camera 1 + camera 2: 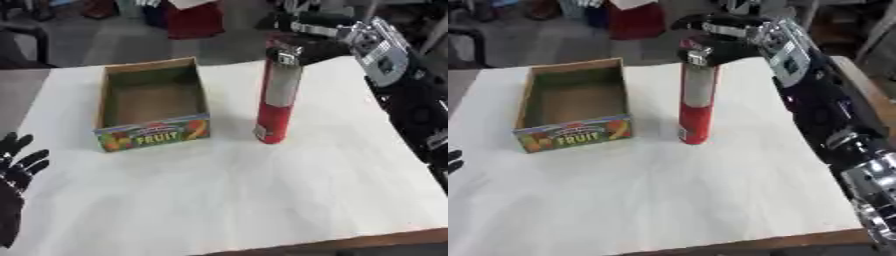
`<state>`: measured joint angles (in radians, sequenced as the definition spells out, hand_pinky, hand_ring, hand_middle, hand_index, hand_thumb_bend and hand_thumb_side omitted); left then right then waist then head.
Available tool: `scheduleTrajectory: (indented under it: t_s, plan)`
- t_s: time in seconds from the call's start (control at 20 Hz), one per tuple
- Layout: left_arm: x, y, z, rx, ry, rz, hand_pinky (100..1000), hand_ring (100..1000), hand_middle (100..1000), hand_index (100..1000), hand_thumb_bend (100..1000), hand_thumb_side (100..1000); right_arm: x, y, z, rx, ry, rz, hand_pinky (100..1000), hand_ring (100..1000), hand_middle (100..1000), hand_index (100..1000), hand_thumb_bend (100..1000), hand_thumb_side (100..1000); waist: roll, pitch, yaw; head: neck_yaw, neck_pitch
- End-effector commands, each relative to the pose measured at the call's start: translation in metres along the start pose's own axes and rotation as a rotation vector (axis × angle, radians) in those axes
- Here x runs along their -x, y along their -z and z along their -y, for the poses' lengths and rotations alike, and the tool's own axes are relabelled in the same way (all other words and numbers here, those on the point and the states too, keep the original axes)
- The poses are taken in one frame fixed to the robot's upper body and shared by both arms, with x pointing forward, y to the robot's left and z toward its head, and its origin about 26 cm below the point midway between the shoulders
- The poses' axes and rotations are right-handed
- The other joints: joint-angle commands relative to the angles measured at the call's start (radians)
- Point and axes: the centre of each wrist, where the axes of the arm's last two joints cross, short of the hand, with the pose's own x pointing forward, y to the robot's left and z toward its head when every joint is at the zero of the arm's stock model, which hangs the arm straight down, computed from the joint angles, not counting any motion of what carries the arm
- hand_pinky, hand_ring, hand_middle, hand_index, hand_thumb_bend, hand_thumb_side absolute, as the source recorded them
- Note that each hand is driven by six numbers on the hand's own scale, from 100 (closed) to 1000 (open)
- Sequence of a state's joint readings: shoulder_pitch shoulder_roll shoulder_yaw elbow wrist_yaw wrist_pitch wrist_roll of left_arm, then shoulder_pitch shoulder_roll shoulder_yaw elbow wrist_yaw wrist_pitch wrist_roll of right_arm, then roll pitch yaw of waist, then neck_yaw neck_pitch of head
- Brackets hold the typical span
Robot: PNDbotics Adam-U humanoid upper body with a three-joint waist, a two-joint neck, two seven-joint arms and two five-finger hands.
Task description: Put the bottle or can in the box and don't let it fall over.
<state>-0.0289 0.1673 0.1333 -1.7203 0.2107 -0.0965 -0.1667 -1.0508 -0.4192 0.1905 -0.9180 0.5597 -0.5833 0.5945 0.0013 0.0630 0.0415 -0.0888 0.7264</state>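
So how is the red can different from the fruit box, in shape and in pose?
The red can is tall, narrow and closed; the fruit box is low, wide and open-topped. The right hand is open at the can's top, while nothing touches the box. Both stand upright on the white table, apart from each other.

Box (154, 131) showing "FRUIT" in yellow capitals on near front panel, among printed fruit pictures. Smaller line of lettering sitting above that word on red band, not readable. Tall red can (276, 95) carrying silver label panel along side and small pale patch near base; any print on either not making out. No other readable text, numbers or signs showing anywhere.
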Motion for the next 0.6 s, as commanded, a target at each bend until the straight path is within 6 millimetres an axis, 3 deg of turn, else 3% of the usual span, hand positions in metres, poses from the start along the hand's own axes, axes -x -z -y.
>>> scheduleTrajectory:
  t_s: [0.05,0.6]
  plan:
    - [-0.009,0.004,-0.004,0.009,0.014,0.029,862,797,891,986,318,1000,-0.002,-0.003,0.014,-0.281,-0.234,0.211,1000,1000,1000,1000,184,902,-0.001,-0.009,0.000,-0.003,-0.015]
    - [-0.009,0.005,-0.003,0.011,0.012,0.031,863,798,891,986,320,1000,0.007,-0.004,-0.003,-0.320,-0.194,0.169,1000,1000,1000,1000,157,882,-0.001,-0.008,0.000,-0.003,-0.016]
